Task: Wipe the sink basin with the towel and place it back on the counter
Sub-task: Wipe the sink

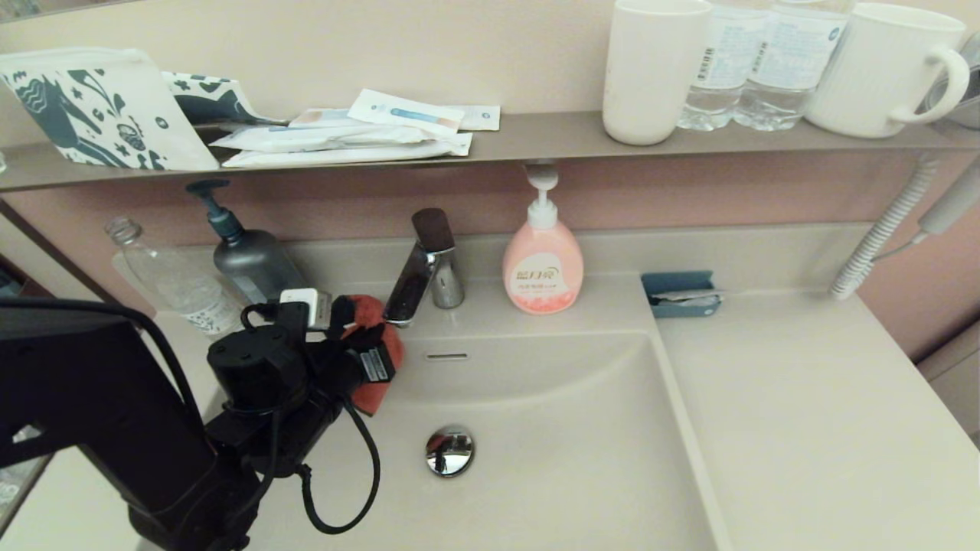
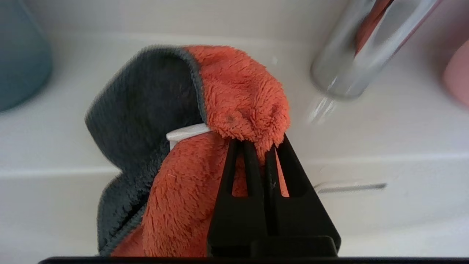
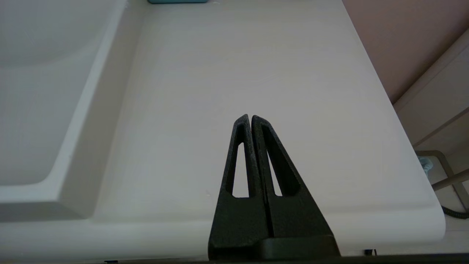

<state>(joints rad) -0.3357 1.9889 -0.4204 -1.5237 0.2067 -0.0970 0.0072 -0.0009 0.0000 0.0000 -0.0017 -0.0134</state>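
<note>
Head view: left gripper (image 1: pixel 373 353), centre-left, jaws clamped on the towel (image 1: pixel 373 325).
Right gripper (image 3: pixel 251 118): jaws closed, empty, over the bench (image 3: pixel 256 73).

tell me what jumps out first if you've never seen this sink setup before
The orange-red towel stands out first, pinched in the left gripper at the sink basin's back-left corner, beside the chrome faucet. Next is the pink soap bottle on the counter behind the basin, and the shiny drain plug on the basin floor. The right gripper hangs shut over the bare counter right of the basin.
</note>
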